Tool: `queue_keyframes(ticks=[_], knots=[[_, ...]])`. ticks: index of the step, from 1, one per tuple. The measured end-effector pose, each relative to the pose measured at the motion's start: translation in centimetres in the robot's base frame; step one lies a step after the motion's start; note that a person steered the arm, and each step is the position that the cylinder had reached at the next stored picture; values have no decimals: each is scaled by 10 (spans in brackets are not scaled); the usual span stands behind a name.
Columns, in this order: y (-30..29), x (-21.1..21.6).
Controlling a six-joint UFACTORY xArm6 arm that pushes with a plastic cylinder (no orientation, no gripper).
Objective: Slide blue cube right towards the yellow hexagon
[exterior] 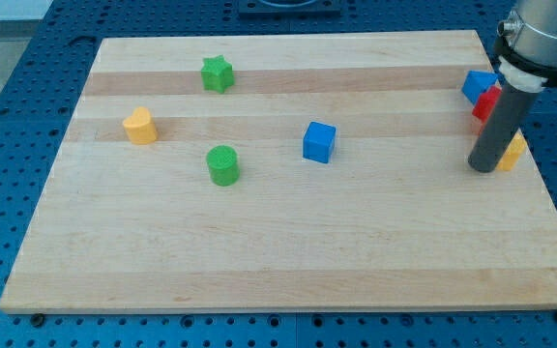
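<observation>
A blue cube sits near the middle of the wooden board. My rod stands at the view's right with my tip on the board, far to the right of the blue cube. A yellow block, partly hidden behind the rod, touches or nearly touches the rod's right side; its shape is hard to make out. Just above it, a red block and another blue block cluster next to the rod.
A green star lies at the upper left. A yellow heart-like block sits at the left. A green cylinder stands left of the blue cube. The board's right edge is close to the rod.
</observation>
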State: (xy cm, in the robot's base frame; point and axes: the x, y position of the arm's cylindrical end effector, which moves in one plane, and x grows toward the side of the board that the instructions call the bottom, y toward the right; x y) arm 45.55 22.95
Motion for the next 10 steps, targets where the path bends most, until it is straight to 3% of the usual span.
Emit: queue_keyframes(ticks=[5, 10], knots=[[-65, -7], [-92, -23]])
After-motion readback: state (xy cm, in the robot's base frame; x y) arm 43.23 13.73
